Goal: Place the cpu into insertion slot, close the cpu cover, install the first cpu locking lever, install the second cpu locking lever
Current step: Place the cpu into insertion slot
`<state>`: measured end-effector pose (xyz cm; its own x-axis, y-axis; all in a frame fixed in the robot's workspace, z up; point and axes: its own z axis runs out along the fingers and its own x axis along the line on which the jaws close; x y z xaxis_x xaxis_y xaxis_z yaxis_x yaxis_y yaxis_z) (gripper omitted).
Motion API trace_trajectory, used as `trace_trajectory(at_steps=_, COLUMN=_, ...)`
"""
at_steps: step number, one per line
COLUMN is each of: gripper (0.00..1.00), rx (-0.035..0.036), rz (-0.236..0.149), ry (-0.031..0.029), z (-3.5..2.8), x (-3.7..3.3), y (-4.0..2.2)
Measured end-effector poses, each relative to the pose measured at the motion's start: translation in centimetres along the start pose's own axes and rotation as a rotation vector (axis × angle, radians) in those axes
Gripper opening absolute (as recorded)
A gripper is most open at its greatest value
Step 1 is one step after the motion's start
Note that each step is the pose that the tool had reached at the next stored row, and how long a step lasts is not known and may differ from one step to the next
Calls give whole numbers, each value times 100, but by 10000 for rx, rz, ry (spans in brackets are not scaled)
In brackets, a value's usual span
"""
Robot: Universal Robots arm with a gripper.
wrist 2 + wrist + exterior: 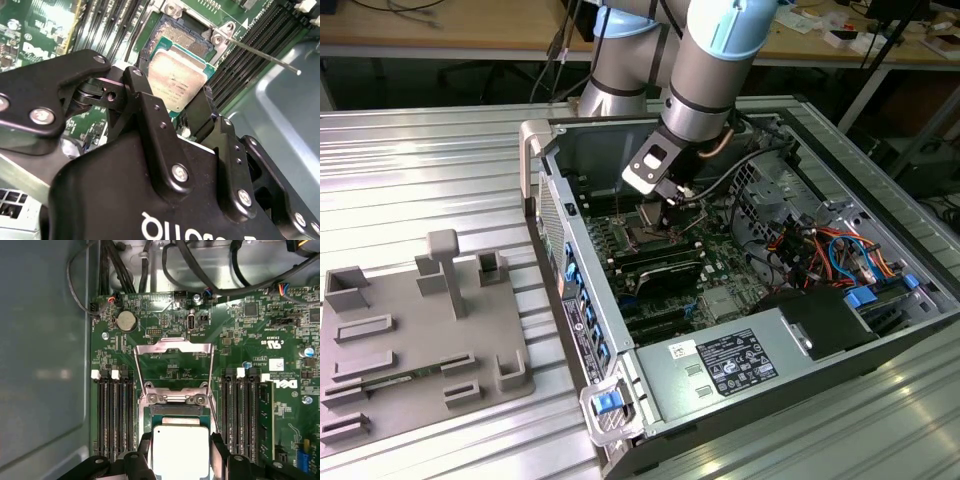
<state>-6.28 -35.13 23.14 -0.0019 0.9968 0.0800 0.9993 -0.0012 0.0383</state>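
One cpu over insertion slot

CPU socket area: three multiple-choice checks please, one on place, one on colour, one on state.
1. Where is the chip?
A) on the grey tray outside the case
B) between the gripper's fingers, at the socket
C) on the power supply
2. What colour is the board?
A) green
B) red
C) white
3. How is the cover?
A) shut over the chip
B) lying outside the case
C) swung open on its hinge

1 B, the fingers flank the chip; 2 A, green in both wrist views; 3 C, the board shows through its window.
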Motion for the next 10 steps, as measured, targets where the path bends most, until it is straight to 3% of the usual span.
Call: trace_trajectory(at_steps=10, gripper=55, rx=30, rz=-287, ry=10, z=186, x=-2, y=-17)
